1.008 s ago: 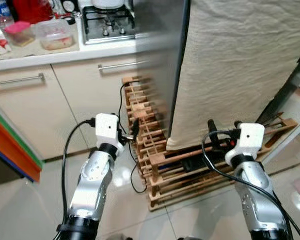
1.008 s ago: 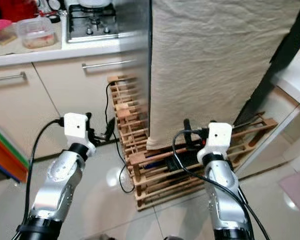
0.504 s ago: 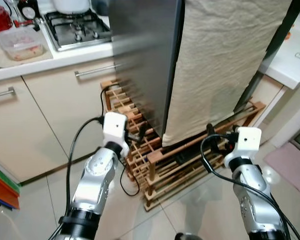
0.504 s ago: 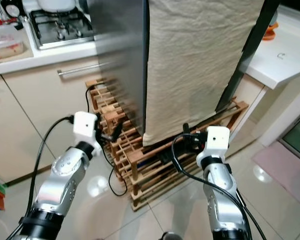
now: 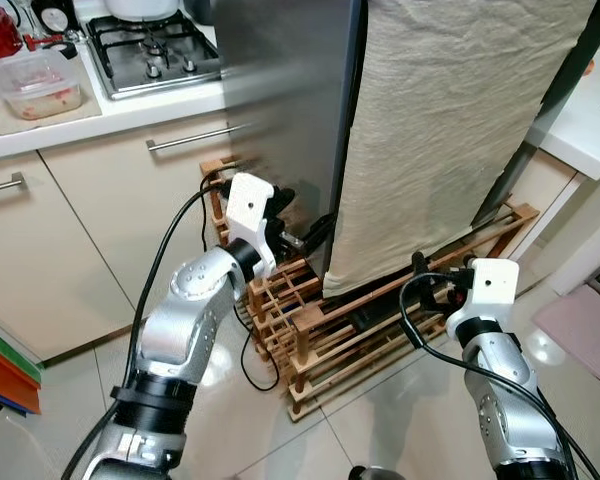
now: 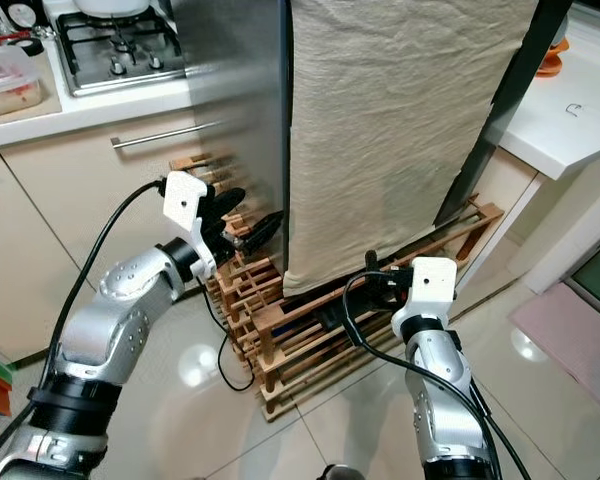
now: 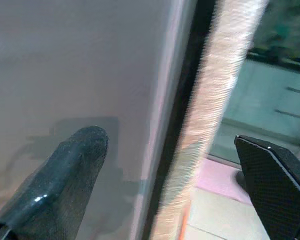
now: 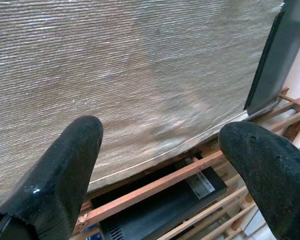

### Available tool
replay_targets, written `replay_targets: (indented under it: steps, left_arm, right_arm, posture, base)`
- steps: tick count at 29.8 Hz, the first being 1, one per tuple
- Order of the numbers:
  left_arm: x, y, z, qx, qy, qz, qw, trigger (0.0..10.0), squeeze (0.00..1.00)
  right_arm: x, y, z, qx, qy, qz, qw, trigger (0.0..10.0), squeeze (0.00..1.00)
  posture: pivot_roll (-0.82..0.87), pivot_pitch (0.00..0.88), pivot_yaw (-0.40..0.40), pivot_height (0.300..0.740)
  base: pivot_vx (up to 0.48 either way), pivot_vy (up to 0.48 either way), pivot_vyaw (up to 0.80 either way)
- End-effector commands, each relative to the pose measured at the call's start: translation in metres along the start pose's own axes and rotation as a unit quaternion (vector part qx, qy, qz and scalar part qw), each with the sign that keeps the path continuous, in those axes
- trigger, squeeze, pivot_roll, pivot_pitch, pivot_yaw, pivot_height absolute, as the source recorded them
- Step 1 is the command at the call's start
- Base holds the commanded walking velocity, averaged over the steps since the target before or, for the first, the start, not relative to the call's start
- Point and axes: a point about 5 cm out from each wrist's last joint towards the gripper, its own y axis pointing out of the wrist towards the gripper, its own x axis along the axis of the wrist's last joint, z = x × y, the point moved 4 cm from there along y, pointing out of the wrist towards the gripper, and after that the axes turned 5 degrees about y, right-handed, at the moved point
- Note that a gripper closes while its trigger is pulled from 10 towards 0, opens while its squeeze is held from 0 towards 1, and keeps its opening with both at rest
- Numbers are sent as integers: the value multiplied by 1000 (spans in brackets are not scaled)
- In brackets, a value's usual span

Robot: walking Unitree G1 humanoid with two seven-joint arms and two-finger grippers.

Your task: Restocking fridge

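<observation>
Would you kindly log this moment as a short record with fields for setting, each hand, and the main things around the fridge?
setting: kitchen, tiled floor, robot facing the fridge corner
fridge: steel side panel, front draped with a beige cloth
wooden rack: on the floor under the fridge and cloth, a black box lying in it
left hand: raised at the fridge's lower front edge, fingers open astride the corner
right hand: low before the cloth's hem, open, holding nothing
counter: gas hob and a plastic food tub
</observation>
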Motion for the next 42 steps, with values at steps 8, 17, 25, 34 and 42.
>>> replay_targets:
  steps: [8, 17, 25, 34, 42]
  left_arm:
    - [8, -8, -11, -65, -3, 12, 998, 10000, 0]
    - [-5, 0, -3, -32, 12, 30, 999, 10000, 0]
    - [-19, 13, -1, -20, 9, 42, 999, 10000, 0]
    - [-11, 19, -6, -30, -11, 17, 999, 10000, 0]
    - [-9, 21, -11, -41, -11, 13, 999, 10000, 0]
  right_arm:
    - [-2, 4, -7, -2, -17, 3, 1000, 10000, 0]
    - [-1, 7, -5, -1, -14, 1, 1000, 10000, 0]
    - [1, 6, -2, 2, -11, -5, 1000, 10000, 0]
    - [-2, 2, -6, -2, -11, -1, 1000, 10000, 0]
    - [-4, 1, -6, -3, -11, 2, 1000, 10000, 0]
  posture:
    - [-50, 0, 8, 740]
    - [-45, 0, 8, 740]
    - [-63, 0, 13, 740]
    - [-74, 0, 18, 740]
    - [-75, 6, 22, 740]
  base:
    - [0, 0, 0]
    - [0, 0, 0]
    - [0, 0, 0]
    - [0, 0, 0]
    - [0, 0, 0]
